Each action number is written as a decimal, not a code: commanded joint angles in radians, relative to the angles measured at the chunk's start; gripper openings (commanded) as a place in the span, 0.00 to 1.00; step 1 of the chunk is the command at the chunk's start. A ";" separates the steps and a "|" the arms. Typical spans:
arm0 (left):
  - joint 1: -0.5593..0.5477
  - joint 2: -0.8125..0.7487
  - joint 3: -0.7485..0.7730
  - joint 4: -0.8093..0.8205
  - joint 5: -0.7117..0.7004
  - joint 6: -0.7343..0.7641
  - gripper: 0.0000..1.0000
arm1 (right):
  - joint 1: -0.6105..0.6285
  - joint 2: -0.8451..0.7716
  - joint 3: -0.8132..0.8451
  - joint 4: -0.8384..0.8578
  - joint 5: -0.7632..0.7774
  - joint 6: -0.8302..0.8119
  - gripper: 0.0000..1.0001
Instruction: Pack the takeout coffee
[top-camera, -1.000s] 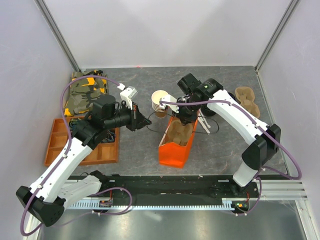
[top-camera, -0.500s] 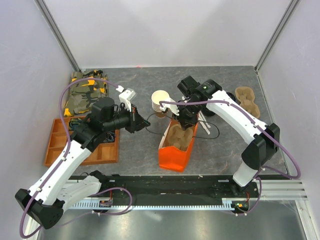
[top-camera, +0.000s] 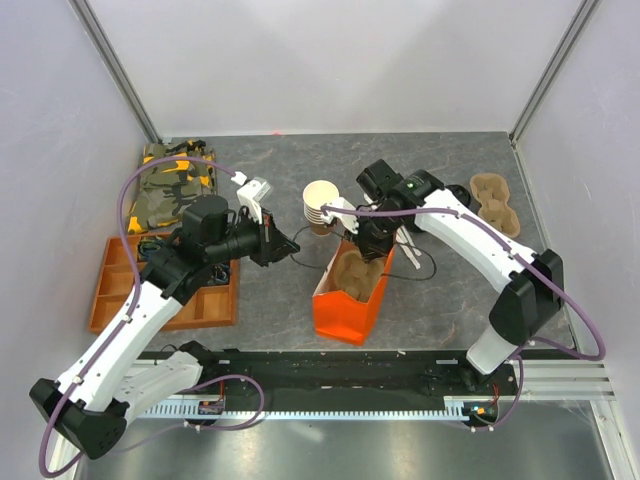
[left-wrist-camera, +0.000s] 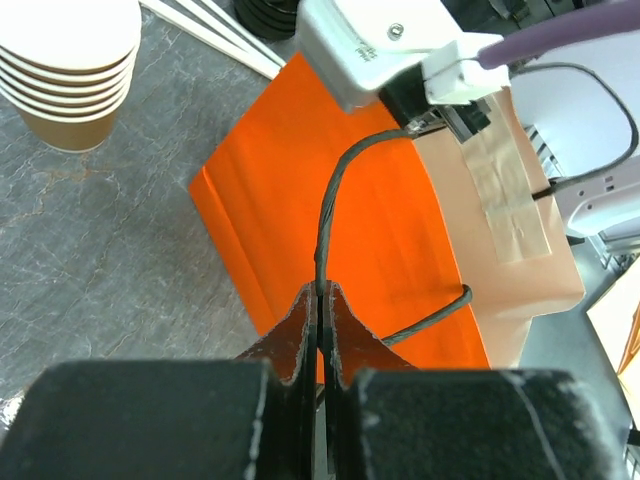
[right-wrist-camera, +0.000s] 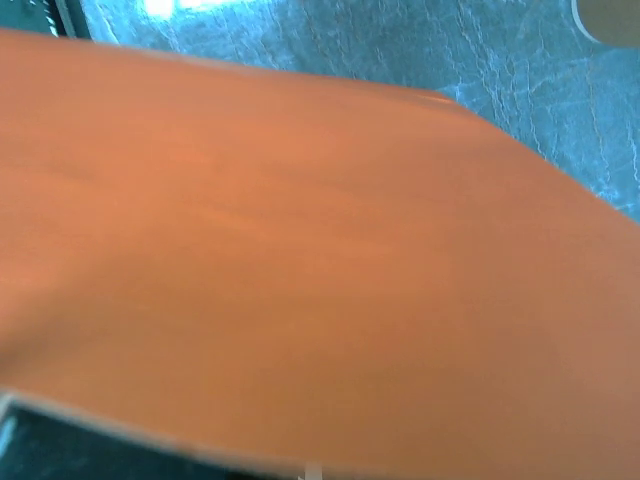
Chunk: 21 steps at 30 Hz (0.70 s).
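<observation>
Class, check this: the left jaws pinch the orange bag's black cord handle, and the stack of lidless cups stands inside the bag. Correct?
Not quite. The stack of lidless cups stands on the table outside the orange bag, as the left wrist view shows.

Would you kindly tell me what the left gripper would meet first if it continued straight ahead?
Most likely the orange bag, just beyond the black cord the left gripper pinches; depth unclear.
</observation>
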<state>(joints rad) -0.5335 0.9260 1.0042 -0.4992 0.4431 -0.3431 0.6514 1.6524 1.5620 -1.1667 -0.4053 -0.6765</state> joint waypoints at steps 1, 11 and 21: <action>0.001 -0.016 -0.015 0.018 -0.043 0.009 0.02 | -0.001 -0.105 -0.072 0.139 -0.003 0.014 0.05; 0.001 -0.105 -0.027 0.005 -0.204 -0.016 0.02 | 0.004 -0.095 -0.092 0.127 -0.003 0.009 0.08; 0.000 -0.107 -0.033 -0.001 -0.165 -0.013 0.02 | 0.005 -0.065 -0.036 0.113 0.025 0.046 0.38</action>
<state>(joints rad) -0.5343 0.8276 0.9749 -0.5018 0.2771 -0.3470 0.6525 1.5837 1.4727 -1.0588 -0.3859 -0.6548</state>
